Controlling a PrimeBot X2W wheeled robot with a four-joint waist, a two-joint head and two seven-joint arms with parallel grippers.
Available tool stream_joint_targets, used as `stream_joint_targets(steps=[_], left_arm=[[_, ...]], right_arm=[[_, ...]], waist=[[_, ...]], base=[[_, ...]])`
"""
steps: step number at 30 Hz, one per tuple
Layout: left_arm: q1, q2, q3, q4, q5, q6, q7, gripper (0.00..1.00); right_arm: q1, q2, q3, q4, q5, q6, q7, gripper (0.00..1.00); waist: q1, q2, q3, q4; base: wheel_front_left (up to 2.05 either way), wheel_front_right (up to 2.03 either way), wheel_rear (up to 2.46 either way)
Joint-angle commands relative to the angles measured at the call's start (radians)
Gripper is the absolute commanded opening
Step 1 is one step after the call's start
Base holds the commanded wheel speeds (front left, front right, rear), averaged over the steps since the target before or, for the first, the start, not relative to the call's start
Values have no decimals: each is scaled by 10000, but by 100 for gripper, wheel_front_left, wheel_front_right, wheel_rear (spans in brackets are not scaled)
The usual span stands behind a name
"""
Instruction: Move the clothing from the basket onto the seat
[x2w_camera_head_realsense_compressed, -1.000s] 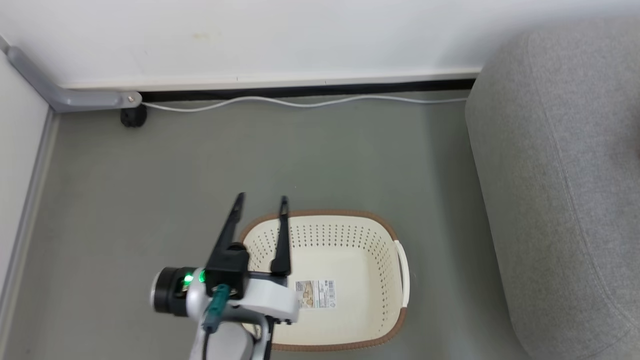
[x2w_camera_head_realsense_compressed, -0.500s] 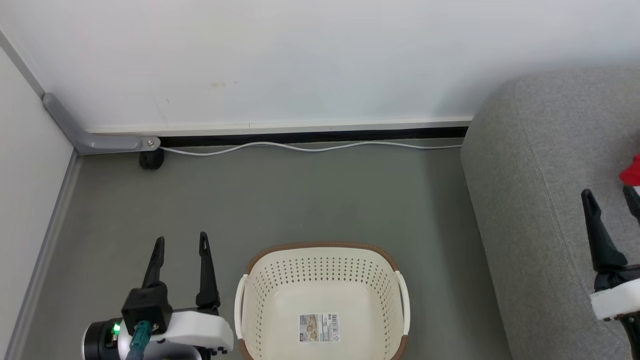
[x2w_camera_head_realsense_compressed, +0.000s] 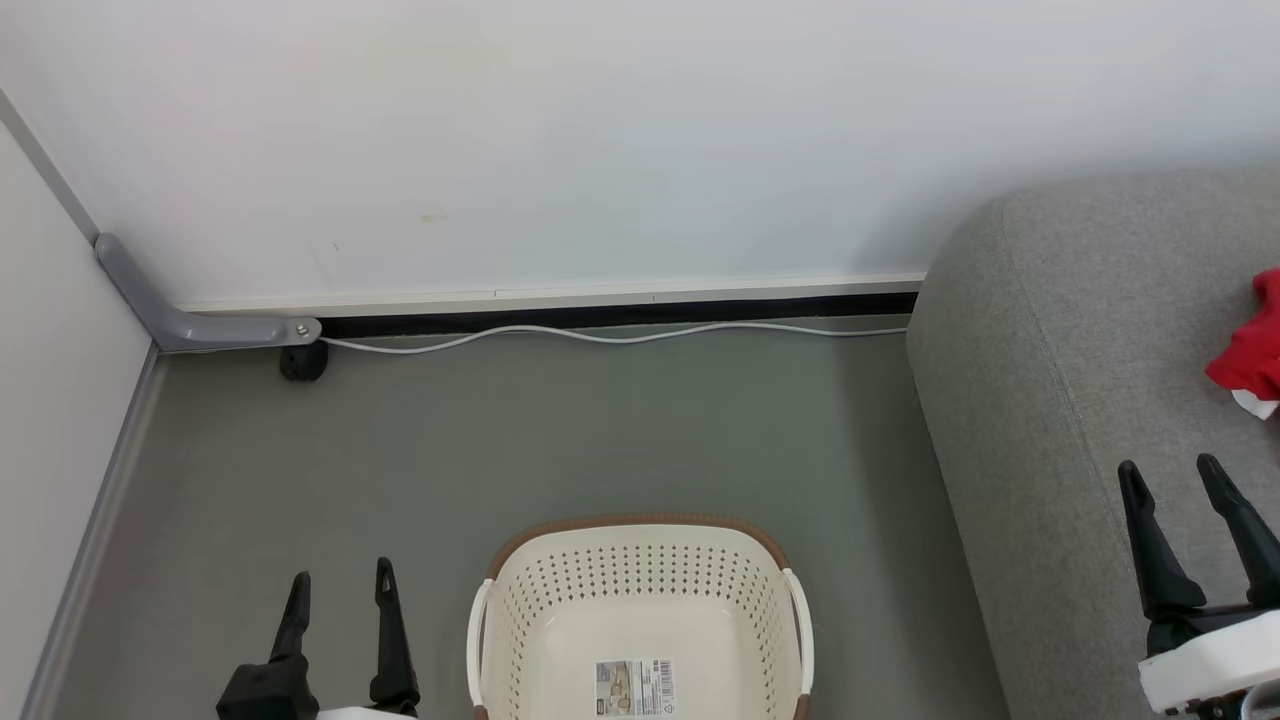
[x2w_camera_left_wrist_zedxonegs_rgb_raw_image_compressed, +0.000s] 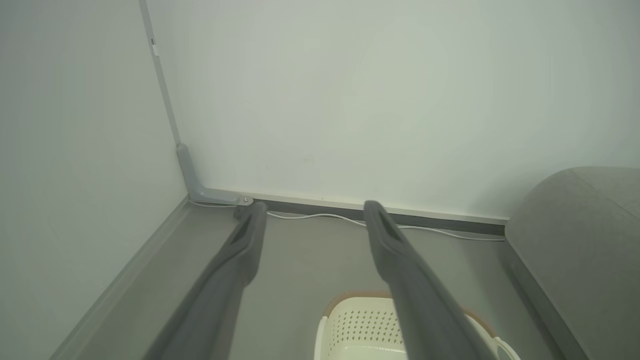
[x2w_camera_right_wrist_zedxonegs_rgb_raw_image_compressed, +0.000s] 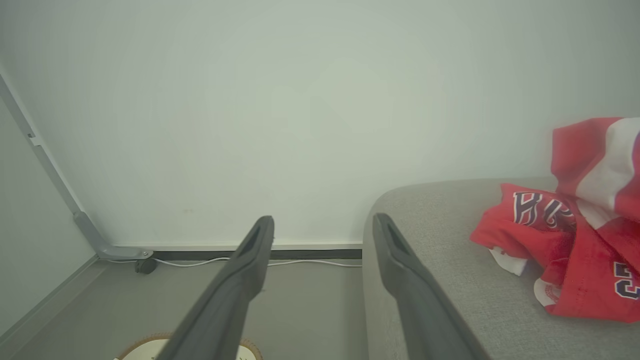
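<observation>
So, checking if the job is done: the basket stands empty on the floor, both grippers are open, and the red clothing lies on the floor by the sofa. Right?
Not quite. The clothing lies on the seat, not on the floor; the right wrist view shows it. The basket does stand empty on the floor, and the left gripper and right gripper are open.

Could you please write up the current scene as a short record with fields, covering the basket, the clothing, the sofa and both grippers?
basket: cream, on the floor beside the sofa; no clothing in its visible part, paper label on its bottom
clothing: red and white, crumpled on the sofa
left gripper: open, holding nothing, left of the basket
right gripper: open, holding nothing, over the sofa, apart from the clothing
task state: looks complete
</observation>
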Motion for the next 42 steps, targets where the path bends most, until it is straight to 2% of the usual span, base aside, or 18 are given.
stream_joint_targets(steps=[1,15,16,24,28,32,42], left_arm=[[-135,29,216,-157,-42,-74,-53,100],[-37,27,0,-35,-188,-264,-53,100],[212,2,-268,185,-109,-193,5,0],[257,-50,-259,646,-426,-271,70,0],[197,-21,-200,637,-889,-375,167,0],[117,5,-144,656,-1351,-483,264,0],[-92,60,4,712,-2487,-765,509,0]], right_arm=[[42,-179,81,-178,-164,27,-61,100],[60,33,111,27,-359,27,-61,100],[171,270,-10,185,-265,0,0,0],[410,740,114,591,18,-1,80,0],[386,812,48,577,395,0,194,0],[345,885,-18,582,773,1,307,0],[240,1069,-189,581,1706,3,591,0]], waist=[[0,-1,-47,42],[0,-1,-192,29],[0,-1,-194,30],[2,-1,-196,30],[22,-1,-221,31],[2,-1,-207,34],[0,-1,-207,39]], base=[[0,0,0],[0,0,0],[0,0,0],[0,0,0],[0,0,0],[0,0,0],[0,0,0]])
